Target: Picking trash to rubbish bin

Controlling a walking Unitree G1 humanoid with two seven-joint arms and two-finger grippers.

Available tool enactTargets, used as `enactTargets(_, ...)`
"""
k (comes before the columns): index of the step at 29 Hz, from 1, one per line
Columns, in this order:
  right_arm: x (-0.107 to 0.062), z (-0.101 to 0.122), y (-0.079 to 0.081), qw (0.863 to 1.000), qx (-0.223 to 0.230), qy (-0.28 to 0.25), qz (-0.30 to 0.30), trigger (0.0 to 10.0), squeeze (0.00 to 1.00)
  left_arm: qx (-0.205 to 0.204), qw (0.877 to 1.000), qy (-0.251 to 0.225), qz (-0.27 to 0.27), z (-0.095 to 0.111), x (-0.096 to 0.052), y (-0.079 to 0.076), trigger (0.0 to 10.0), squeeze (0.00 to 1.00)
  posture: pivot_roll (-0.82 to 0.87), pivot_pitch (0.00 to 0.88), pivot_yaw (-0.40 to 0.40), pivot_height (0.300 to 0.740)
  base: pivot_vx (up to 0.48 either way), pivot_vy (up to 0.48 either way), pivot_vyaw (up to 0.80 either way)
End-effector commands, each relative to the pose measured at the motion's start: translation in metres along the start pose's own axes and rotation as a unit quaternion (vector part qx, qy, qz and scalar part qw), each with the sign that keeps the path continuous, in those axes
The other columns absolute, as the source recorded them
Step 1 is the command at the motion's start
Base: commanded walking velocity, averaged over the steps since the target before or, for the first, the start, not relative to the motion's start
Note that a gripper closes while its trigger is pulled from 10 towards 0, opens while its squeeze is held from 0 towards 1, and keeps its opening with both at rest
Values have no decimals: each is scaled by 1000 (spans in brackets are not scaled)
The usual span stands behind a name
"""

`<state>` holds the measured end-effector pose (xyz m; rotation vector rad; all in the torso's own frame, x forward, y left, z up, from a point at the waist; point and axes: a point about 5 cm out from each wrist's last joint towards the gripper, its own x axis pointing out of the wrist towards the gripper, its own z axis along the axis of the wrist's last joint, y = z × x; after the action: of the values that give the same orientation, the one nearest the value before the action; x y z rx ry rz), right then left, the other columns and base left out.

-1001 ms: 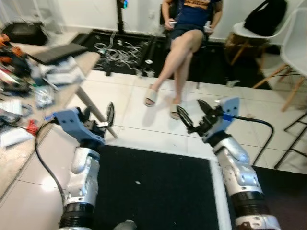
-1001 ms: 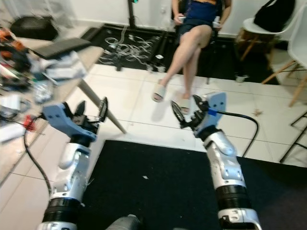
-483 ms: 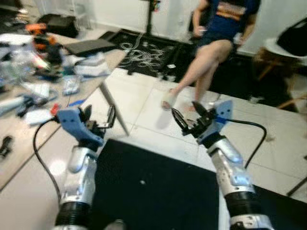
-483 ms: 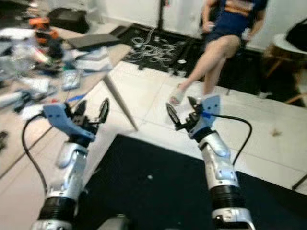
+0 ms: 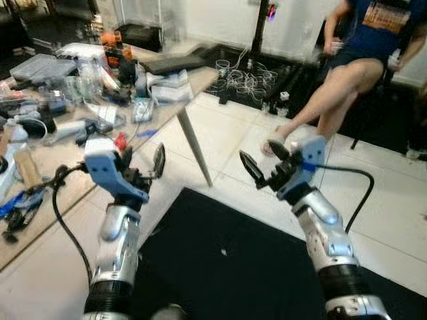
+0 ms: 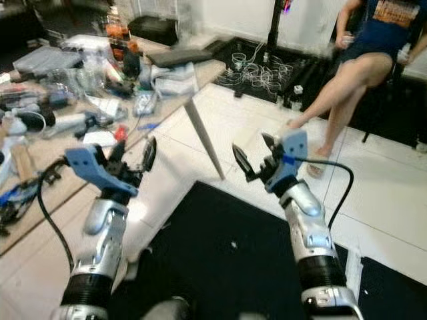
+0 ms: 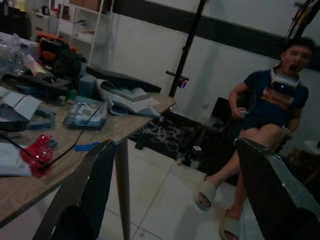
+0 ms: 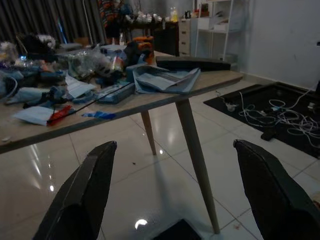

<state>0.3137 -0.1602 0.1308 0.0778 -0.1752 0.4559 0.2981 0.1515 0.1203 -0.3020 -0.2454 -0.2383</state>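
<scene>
Both arms are held out in front of me over the floor. My left gripper (image 5: 141, 161) is open with nothing between its fingers, close to the edge of a cluttered wooden table (image 5: 168, 105). My right gripper (image 5: 264, 160) is also open and holds nothing, above the edge of a black floor mat (image 5: 220, 280). Loose items lie on the table: a red wrapper (image 7: 39, 150), papers (image 8: 165, 79), a blue scrap (image 8: 100, 115) and plastic bags (image 5: 140, 109). A small white scrap (image 5: 223, 252) lies on the mat.
A person (image 5: 363, 63) sits on a chair at the back right with legs crossed, feet on the white tiles. The table's slanted leg (image 5: 194, 145) stands between my grippers. Tangled cables (image 5: 247, 81) cover a dark mat near the wall. A closed laptop (image 5: 175, 63) lies on the table's far end.
The camera has swung left: the cluttered table now takes up much more of the left side and the person has shifted right. Both grippers stay open and held out.
</scene>
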Motion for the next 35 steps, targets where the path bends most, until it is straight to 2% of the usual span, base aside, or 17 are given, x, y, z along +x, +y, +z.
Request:
enactTargets(1, 2, -1, 3, 1000, 0, -1, 6, 10000, 0, -4, 1000, 9, 10, -5, -4, 4, 10000, 0, 17, 0, -35, 740, 0, 0, 644)
enactTargets(35, -3, -13, 7, 1000, 6, 8, 18, 10000, 0, -23, 999, 21, -7, -16, -8, 5, 10000, 0, -6, 0, -22, 740, 0, 0, 642)
